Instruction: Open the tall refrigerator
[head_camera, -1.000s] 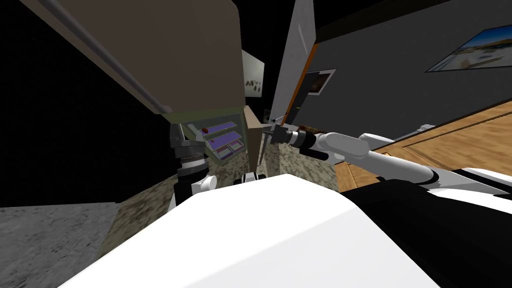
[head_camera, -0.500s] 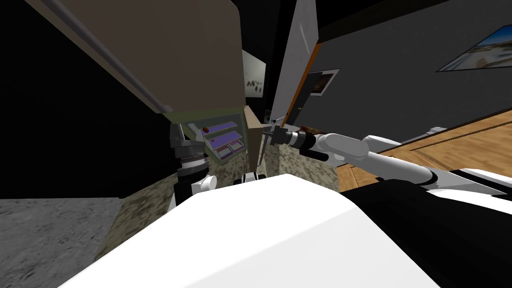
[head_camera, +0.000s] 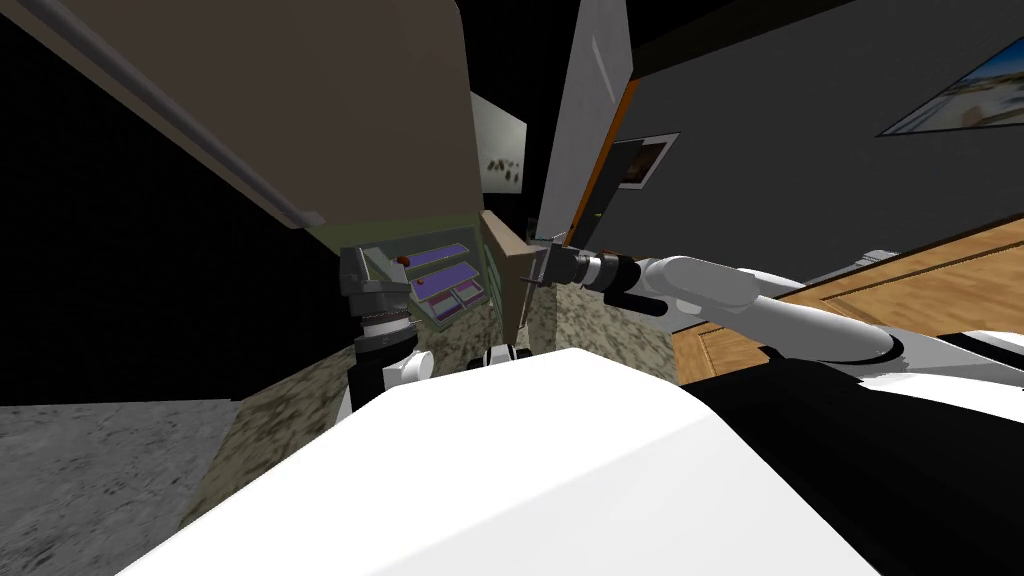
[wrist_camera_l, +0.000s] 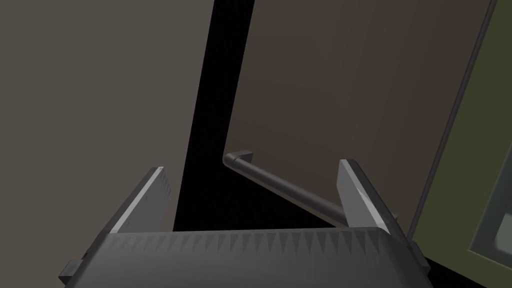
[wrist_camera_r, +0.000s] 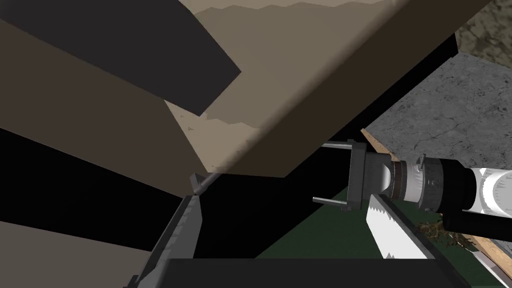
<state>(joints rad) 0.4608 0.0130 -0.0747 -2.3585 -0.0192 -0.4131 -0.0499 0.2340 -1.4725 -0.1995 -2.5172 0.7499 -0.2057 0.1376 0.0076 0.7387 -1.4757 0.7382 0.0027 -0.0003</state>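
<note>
The tall refrigerator (head_camera: 395, 238) stands with both brown doors swung apart, and shelves (head_camera: 445, 272) with purple trays show inside. The left door (head_camera: 330, 110) carries a long grey bar handle (head_camera: 200, 130). My left gripper (head_camera: 355, 262) is open just below that door; in the left wrist view the handle (wrist_camera_l: 285, 189) runs between the spread fingers of this gripper (wrist_camera_l: 252, 166), close to one finger (wrist_camera_l: 357, 192). My right gripper (head_camera: 533, 272) stands open at the edge of the right door (head_camera: 508, 265). In the right wrist view that gripper (wrist_camera_r: 283, 197) holds nothing, beside the brown door panel (wrist_camera_r: 280, 100).
A grey panel (head_camera: 590, 100) rises behind the right door, against a dark wall with framed pictures (head_camera: 640, 160). Wooden cabinet fronts lie to the right and a speckled floor (head_camera: 600, 340) under the right arm. A black area lies left of the refrigerator.
My right gripper was shut at the right door's edge and has now opened there. The head view has shifted a little, and the right forearm sits slightly higher.
</note>
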